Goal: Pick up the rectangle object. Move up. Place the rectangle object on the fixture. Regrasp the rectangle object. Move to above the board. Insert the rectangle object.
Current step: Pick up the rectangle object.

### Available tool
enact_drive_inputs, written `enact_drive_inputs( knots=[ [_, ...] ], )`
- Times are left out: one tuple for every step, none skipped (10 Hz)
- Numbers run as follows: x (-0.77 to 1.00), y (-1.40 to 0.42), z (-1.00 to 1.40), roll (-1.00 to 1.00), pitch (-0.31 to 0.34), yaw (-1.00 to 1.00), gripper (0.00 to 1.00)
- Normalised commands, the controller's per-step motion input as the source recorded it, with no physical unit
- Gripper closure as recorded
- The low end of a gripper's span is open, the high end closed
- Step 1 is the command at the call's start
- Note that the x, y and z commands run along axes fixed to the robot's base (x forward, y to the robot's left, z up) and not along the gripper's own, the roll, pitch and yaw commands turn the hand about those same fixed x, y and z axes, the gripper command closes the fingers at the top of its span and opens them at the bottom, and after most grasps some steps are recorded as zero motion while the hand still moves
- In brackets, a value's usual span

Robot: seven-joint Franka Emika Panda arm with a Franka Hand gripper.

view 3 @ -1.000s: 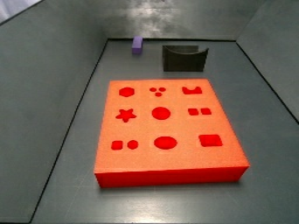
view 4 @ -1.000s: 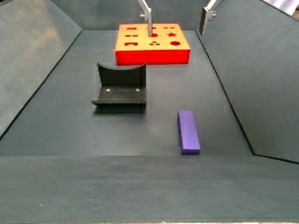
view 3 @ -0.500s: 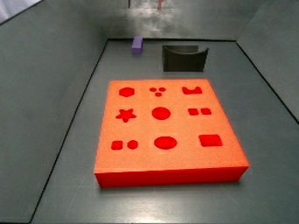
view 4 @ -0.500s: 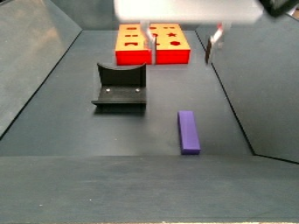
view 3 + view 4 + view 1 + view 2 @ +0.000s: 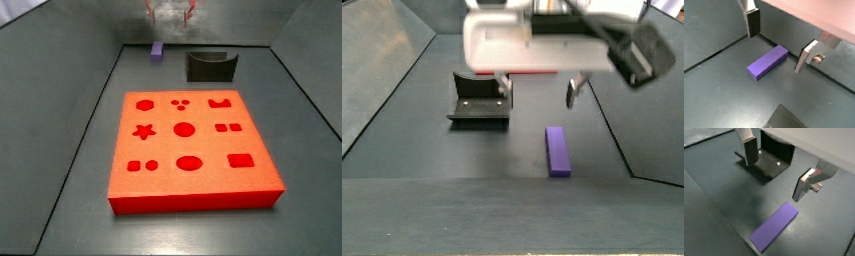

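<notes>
In a wrist view, the gripper (image 5: pixel 776 47) hangs with fingers apart above the block (image 5: pixel 768 62), which lies flat on the floor. In a side view, the block (image 5: pixel 557 150) lies in front of the fixture (image 5: pixel 478 100) and to its right, apart from it, the board (image 5: pixel 537 72) mostly hidden behind.

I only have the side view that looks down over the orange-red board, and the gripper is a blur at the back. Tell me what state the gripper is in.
Observer: The gripper is open, nothing between its fingers.
Operator: Say where the rectangle object lies relative to it.
Observer: In a wrist view the rectangle object lies flat on the floor below the gap between the fingers, apart from both.
Operator: Report the fixture.
Observer: The fixture stands apart from the rectangle object, with nothing on it.
</notes>
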Motion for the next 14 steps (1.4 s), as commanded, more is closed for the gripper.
enact_drive_inputs(
  knots=[
    [-0.28,0.14,-0.54,-0.31,-0.126,-0.07,0.0],
    [-0.11,0.08,-0.41,-0.35,-0.17,0.0,0.0],
    [-0.09,0.09,-0.41,-0.35,-0.163,0.0,0.0],
    [-0.13,0.0,-0.53,-0.24,-0.17,0.02,0.0],
    [-0.15,-0.01,-0.57,-0.15,-0.216,0.08,0.0],
    [-0.14,-0.06,-0.7,-0.07,-0.199,0.07,0.0],
    [-0.17,-0.07,-0.67,0.0,-0.084,0.03,0.0],
    [-0.13,0.0,-0.48,0.0,-0.063,0.02,0.0],
    [-0.1,0.0,-0.51,0.0,-0.067,0.02,0.0],
    [-0.07,0.0,-0.53,-0.02,-0.083,0.02,0.0],
    [-0.04,0.0,-0.38,-0.07,-0.1,0.02,0.0],
    [0.0,0.0,-0.23,-0.12,-0.126,0.01,0.0],
    [-0.03,0.0,0.0,0.0,-0.059,0.0,0.0],
    [-0.03,0.0,-0.09,0.0,-0.124,0.03,0.0]
  ],
)
